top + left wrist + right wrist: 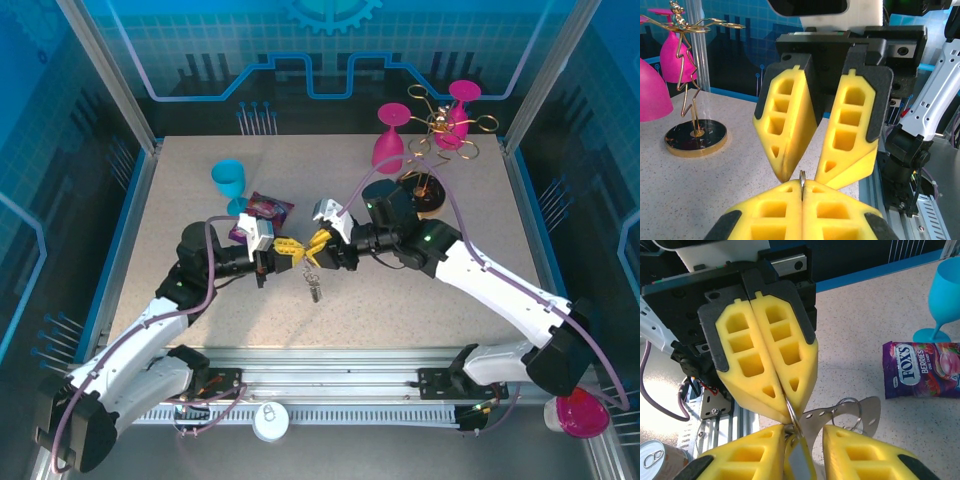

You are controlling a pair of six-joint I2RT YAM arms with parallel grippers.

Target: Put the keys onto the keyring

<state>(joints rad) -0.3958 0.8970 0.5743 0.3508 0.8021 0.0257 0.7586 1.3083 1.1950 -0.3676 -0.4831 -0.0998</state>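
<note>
Now | left gripper [784, 402] clamps thin silver keyring [791, 415] | flat silver key [837, 420] beside | right gripper [802, 435] fingers apart

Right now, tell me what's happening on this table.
The left hand is shut on the thin keyring, with keys dangling beside it. The right hand faces it tip to tip, fingers apart either side of the ring, a silver key just beyond them.

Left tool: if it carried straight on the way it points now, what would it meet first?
The right tool, met nearly tip to tip; the left tool pinches the keyring right between them. Hardly any gap shows.
</note>
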